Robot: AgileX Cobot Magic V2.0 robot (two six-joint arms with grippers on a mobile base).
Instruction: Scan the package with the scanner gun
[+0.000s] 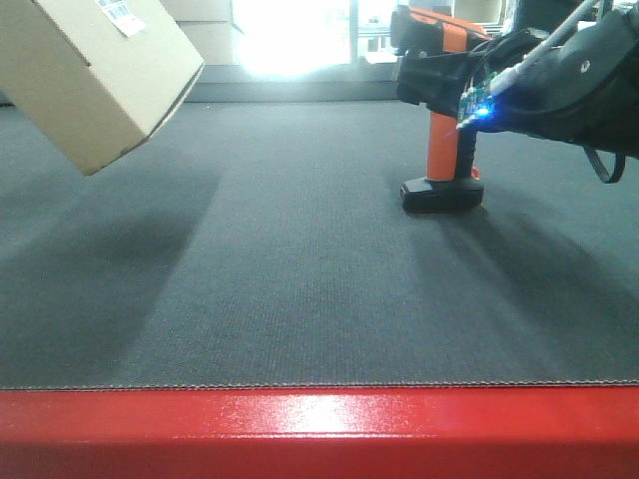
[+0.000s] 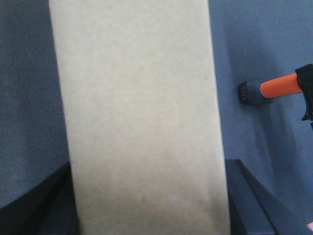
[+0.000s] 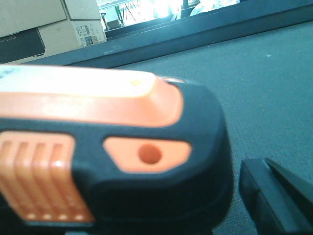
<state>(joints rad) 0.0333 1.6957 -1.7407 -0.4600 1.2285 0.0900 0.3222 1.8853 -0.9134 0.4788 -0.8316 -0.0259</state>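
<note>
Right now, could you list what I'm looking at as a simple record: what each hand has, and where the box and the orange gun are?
package: tan box, held above the mat, tilted, white label on its upper face
left hand: shut on the package
scanner gun: orange and black, upright, base on the grey mat
right hand: at the gun's head; grip unclear

Package (image 1: 100, 70) aloft left, scanner (image 1: 444, 150) on mat (image 1: 280, 299) right

A warehouse-like packing area: stacked cardboard boxes (image 3: 73, 22) behind a grey mat (image 1: 300, 279) with red edge (image 1: 319, 429).
</note>
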